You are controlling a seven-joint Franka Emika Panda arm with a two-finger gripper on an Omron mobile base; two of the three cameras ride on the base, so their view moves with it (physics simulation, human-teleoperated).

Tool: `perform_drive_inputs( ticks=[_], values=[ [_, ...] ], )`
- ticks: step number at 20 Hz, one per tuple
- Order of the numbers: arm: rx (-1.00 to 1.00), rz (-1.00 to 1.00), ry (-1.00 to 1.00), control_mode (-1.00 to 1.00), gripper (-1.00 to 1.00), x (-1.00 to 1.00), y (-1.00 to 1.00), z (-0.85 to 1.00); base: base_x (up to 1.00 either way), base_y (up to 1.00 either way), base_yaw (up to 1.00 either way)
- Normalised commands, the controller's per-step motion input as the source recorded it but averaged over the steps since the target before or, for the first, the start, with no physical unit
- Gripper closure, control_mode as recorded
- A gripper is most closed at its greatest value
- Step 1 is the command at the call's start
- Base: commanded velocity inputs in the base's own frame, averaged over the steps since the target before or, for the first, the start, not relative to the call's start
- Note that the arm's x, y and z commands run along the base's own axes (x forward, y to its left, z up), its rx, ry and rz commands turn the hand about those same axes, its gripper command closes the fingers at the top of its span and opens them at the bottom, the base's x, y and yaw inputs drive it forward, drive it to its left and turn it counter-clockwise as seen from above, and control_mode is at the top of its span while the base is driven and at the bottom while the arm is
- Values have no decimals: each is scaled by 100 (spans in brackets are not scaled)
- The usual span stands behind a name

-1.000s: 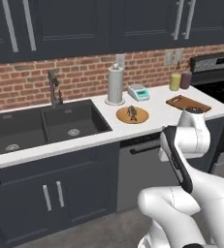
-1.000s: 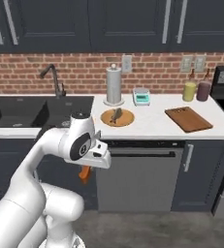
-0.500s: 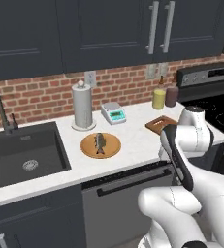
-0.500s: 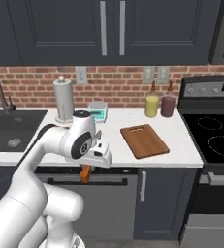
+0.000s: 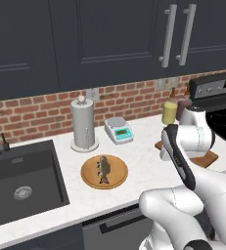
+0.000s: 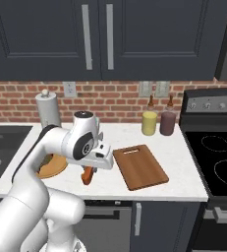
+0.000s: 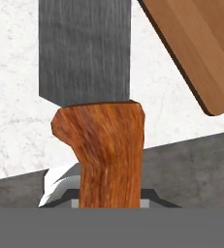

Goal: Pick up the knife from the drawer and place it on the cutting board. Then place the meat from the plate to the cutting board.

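No legible writing is seen; the knife (image 7: 96, 97) is held clamped in the tool (image 6: 88, 173), poised over the worktop (image 6: 179, 162) beside the cutting board (image 6: 140, 166).

glossy white arm (image 6: 46, 162), dark joints

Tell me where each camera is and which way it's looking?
Left base view: behind the arm on its left, facing the counter, sink, plate and meat; the white arm rises lower right.
Right base view: behind on its right, facing the cutting board and stove; the arm rises lower left.
Hand view: on the hand, looking along the knife it grips.
Both base views share the paper-towel roll.
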Motion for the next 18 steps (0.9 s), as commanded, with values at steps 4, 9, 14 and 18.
perform_drive_inputs(
  ticks=[4,9,14,18],
  values=[
    [0,0,0,100,100,0,0,0,69,10,2],
    [0,0,3,-100,100,27,-11,-13,20,0,0],
    [1,3,8,-100,100,53,-50,-22,0,0,0],
    [1,9,5,-100,100,57,-58,-8,0,0,0]
  ],
)
